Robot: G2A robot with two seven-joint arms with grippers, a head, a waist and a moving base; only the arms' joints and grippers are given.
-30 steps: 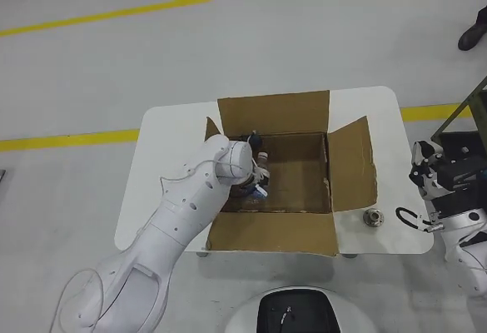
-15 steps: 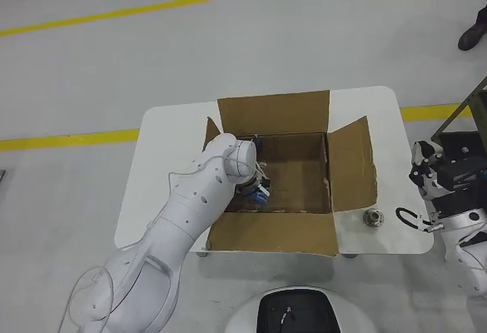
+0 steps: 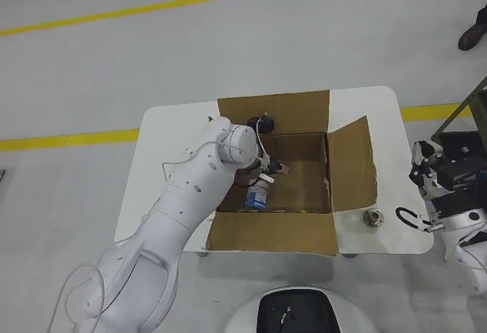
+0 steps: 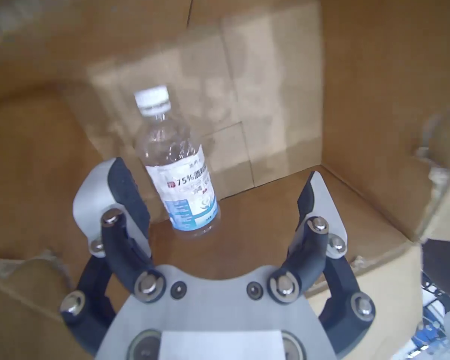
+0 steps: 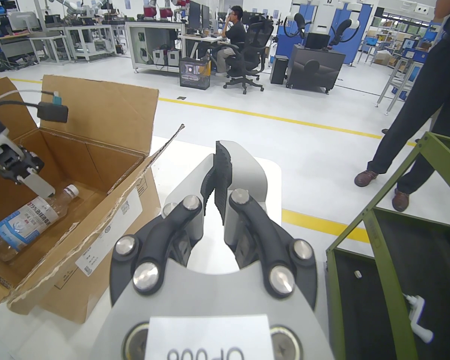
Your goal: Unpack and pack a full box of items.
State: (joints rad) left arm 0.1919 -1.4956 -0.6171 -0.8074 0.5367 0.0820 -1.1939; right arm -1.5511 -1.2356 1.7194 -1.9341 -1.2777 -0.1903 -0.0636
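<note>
Inside the cardboard box (image 3: 297,108), by its left wall, we see the bottle (image 3: 255,196) lying tilted. Our L gripper (image 4: 217,181) hangs close over it, fingers spread, empty. R gripper (image 5: 219,159) pinched closed on nothing, by the table's (image 3: 168,166) right edge.

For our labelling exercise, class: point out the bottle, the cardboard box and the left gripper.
bottle (image 4: 183,192): left wrist view, on its label.
cardboard box (image 3: 274,111): top view, on its far flap.
left gripper (image 4: 215,169): left wrist view, midway between its open fingertips.
</note>
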